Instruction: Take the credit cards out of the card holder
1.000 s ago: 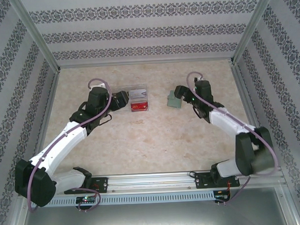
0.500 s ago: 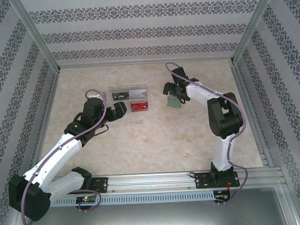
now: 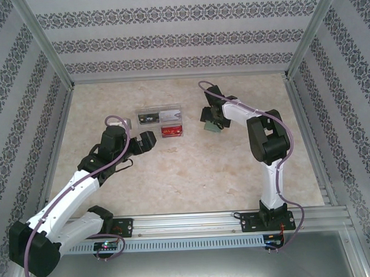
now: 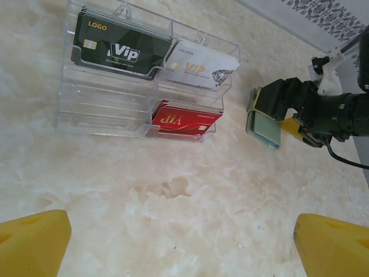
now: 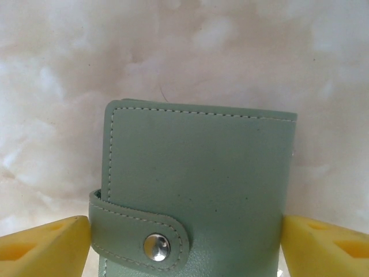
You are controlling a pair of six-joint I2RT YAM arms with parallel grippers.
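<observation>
closed green holder [image 5: 196, 167] lies on the pale marbled table [image 3: 192, 175], right of a clear box [image 4: 109, 101], inside patterned walls [image 3: 169, 39]. right gripper [image 5: 184, 242] clamps its sides; left gripper [image 4: 183, 242] gapes wide.

- The card holder [image 5: 196, 184] is cut off at 6 o'clock in the right wrist view; its inside is hidden, as it is folded shut.
- Whether its sides are pressed by the right gripper [image 5: 185, 231] cannot be told.
- The fingers [image 4: 31, 245] of the left gripper [image 4: 181, 242] are cropped at 5 and 7 o'clock.
- The small print on the white card [image 4: 199, 68] is too blurred to be read.
</observation>
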